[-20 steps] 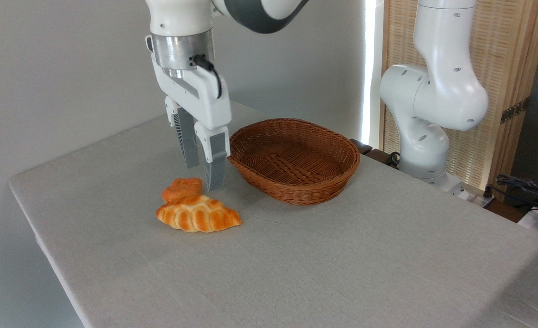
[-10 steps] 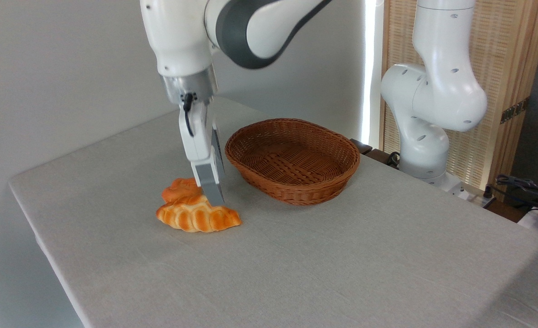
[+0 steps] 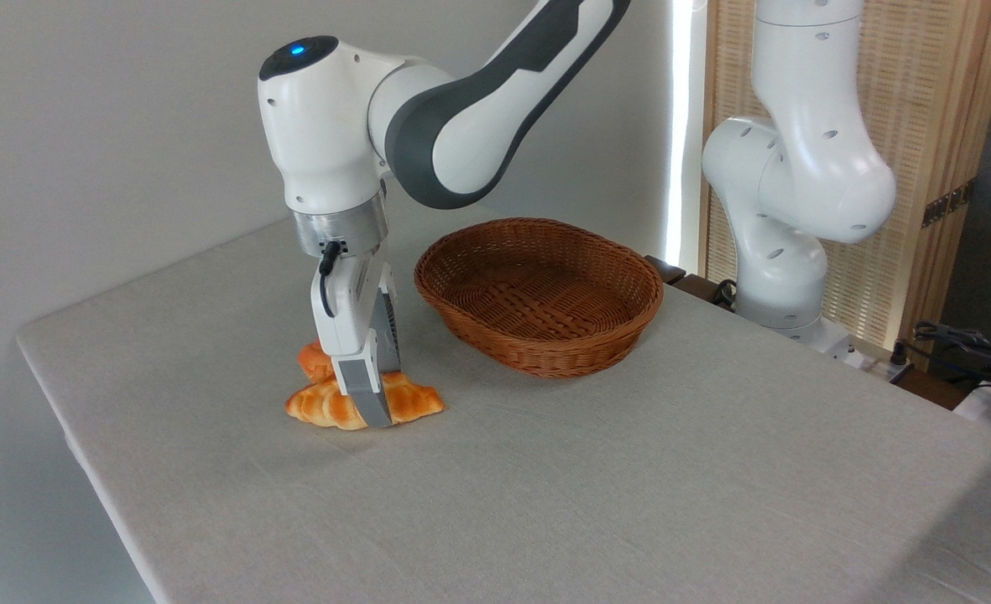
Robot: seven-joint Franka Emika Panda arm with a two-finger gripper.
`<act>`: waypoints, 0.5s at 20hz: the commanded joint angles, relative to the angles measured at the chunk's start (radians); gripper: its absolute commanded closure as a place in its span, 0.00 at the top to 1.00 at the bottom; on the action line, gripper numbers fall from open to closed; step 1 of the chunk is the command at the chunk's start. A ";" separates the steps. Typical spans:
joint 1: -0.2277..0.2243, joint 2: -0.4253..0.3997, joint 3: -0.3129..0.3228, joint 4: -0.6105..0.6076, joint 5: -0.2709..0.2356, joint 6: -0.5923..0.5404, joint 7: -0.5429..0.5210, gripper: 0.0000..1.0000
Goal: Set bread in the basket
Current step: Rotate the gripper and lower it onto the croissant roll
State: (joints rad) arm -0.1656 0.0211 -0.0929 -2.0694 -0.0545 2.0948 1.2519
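The gripper [image 3: 375, 401] is reaching straight down over the braided bread loaf [image 3: 327, 408], with its near finger [image 3: 362, 393] crossing the front of the loaf and its tip down at the grey tablecloth [image 3: 545, 486]; the far finger is hiding behind it, but the jaws are standing wide open; I cannot tell whether they are pressing the loaf. The loaf is lying on the cloth near the wicker basket [image 3: 539, 294], to its left, not touching it.

Open table [image 3: 545, 486] between bread [image 3: 411, 401] and basket [image 3: 539, 294].
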 commanded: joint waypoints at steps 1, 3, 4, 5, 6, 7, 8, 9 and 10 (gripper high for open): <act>-0.005 0.017 -0.010 0.000 -0.021 0.010 0.021 1.00; -0.006 0.017 -0.010 -0.009 -0.021 0.007 0.021 1.00; -0.008 0.017 -0.010 -0.011 -0.021 0.005 0.021 1.00; -0.012 0.017 -0.010 -0.012 -0.021 0.005 0.021 1.00; -0.015 0.017 -0.010 -0.014 -0.021 0.005 0.021 1.00; -0.015 0.017 -0.010 -0.012 -0.021 0.005 0.021 1.00; -0.015 0.017 -0.010 -0.012 -0.021 0.004 0.020 1.00; -0.015 0.017 -0.010 -0.012 -0.021 0.002 0.017 1.00; -0.017 0.017 -0.010 -0.014 -0.021 0.001 0.017 1.00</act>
State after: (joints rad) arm -0.1748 0.0403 -0.1085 -2.0735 -0.0545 2.0944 1.2519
